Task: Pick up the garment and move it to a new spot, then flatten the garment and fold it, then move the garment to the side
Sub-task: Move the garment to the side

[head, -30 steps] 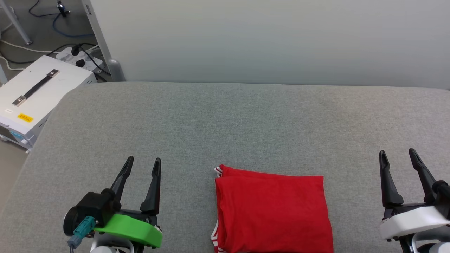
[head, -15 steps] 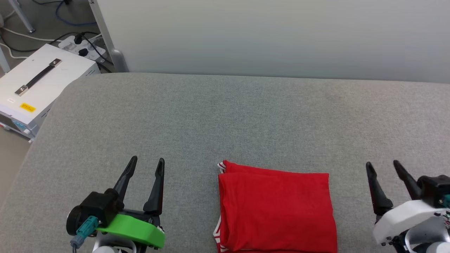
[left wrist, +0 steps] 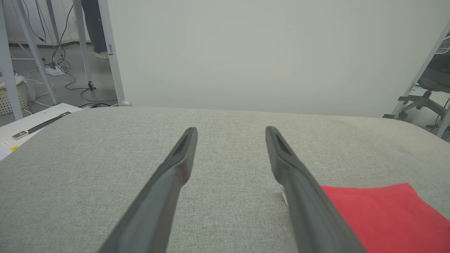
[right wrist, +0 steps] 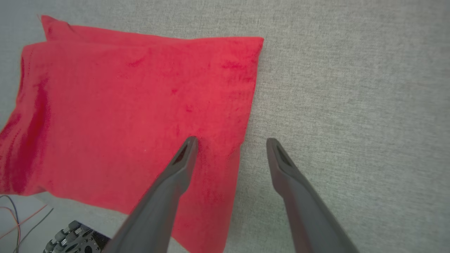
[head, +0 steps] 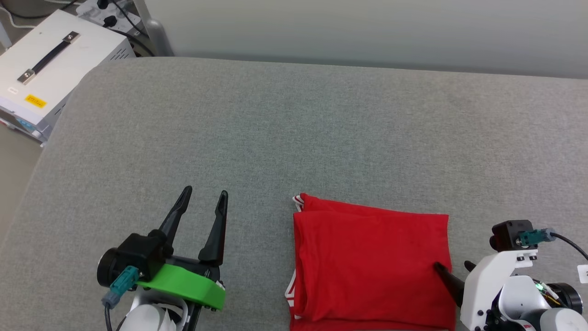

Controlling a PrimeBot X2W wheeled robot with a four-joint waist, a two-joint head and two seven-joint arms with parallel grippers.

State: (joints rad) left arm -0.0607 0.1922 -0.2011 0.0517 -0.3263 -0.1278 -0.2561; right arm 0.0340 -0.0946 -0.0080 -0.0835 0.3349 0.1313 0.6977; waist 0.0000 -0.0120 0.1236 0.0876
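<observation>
Red garment [head: 367,262] lay folded, right gripper [right wrist: 231,140] spread wide astride its right edge.
Left gripper [head: 205,191] gaped left of it; pinching every layer looked wise.

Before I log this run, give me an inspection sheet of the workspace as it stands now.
Surface: grey padded surface, smooth.
Job's things: garment folded into a red rectangle, lying flat near the front edge.
Clutter: nothing seen.
Claws: left claw open, empty, left of the garment; right claw open, straddling the garment's right edge.
Cables: black leads at a power strip on the floor.
Surroundings: white case with black handle; pale wall.
</observation>
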